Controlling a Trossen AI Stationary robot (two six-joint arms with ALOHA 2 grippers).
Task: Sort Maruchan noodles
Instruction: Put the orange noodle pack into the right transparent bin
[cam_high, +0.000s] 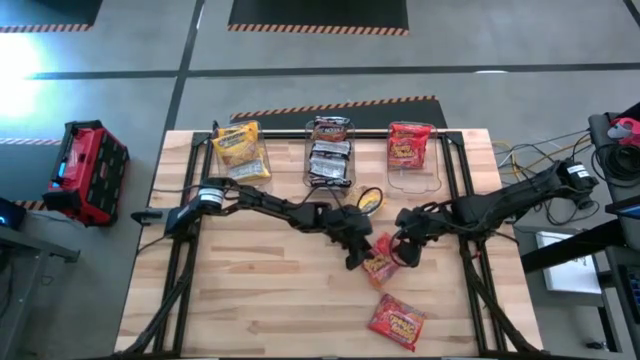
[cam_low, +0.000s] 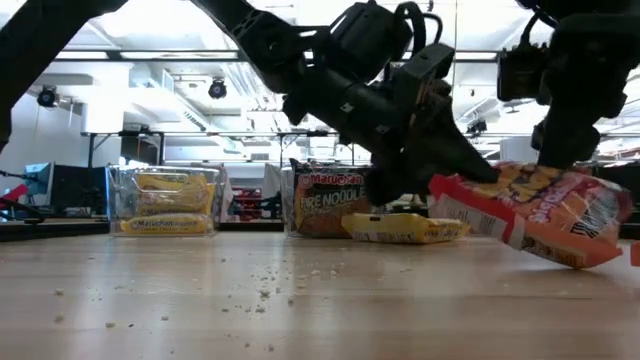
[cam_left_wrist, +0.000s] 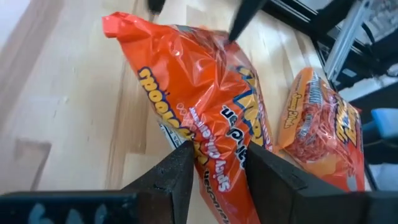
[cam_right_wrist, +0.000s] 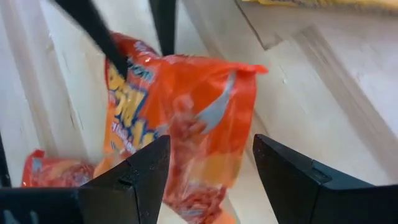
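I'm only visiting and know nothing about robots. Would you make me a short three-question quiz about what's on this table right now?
1. True or false: the left gripper is shut on a red packet.
2. Which wrapper colour fills the middle bin? A) yellow B) dark C) red
3. How many red packets lie loose on the table with no gripper on them?

Key:
1. True. The high view shows the packet held between both arms; the right gripper stands open around its other end.
2. B. Yellow packets sit in the left bin, a red one in the right bin.
3. One, near the front edge.
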